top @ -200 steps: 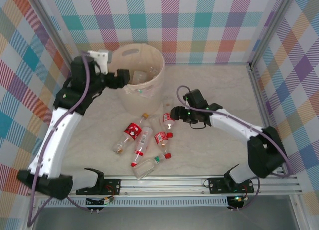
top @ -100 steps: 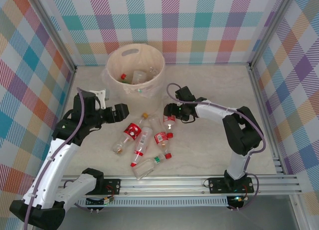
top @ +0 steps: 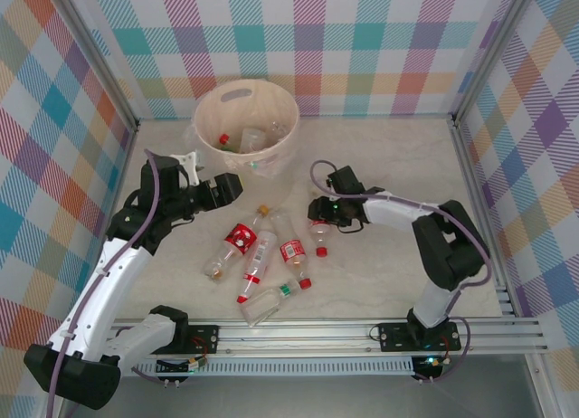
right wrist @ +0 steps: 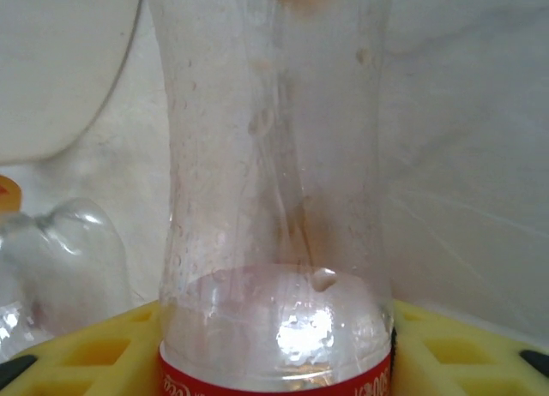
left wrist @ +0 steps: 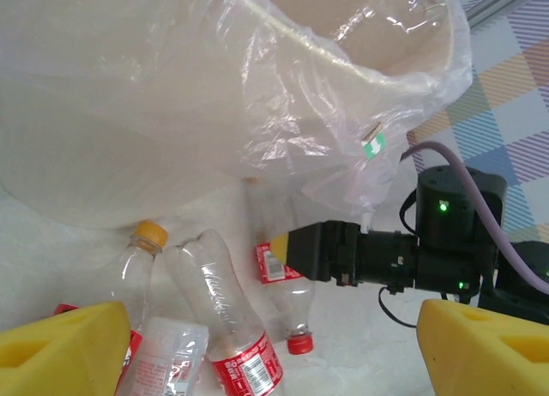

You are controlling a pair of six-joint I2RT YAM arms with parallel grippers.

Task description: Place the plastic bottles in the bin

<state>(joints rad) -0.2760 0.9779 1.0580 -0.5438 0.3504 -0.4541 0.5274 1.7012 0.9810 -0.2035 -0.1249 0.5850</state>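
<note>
A small clear plastic bottle with a red label [right wrist: 274, 199] is seen clamped between the yellow pads [right wrist: 86, 353] of the right claw [top: 317, 215], so that claw is judged to be clenched on it. Whether the bottle is lifted off the pale marble-patterned table [top: 389, 156] cannot be told. In the top view its long axis runs roughly far to near, red cap toward the near side, and it is gripped across the body. The large round cream plastic bin [top: 288, 139], lined with a clear bag [left wrist: 283, 130], lies to the far left of this claw — the way the coming carry is judged to go, up and over the rim. The left claw [top: 226, 190] is released and empty, its yellow fingers [left wrist: 60, 353] wide apart, just on the near side of the bin wall and closer to the bin than the right claw is. Near and right of it the loose bottles [top: 258, 255] are scattered in a cluster, lying flat at mixed angles; the one with an orange cap [left wrist: 153, 233] is nearest to it. A few bottles can be made out inside the bin. The table is otherwise bare, closed in by pastel checked panels [top: 362, 38] — with an aluminium rail [top: 362, 326] at the near edge.
</note>
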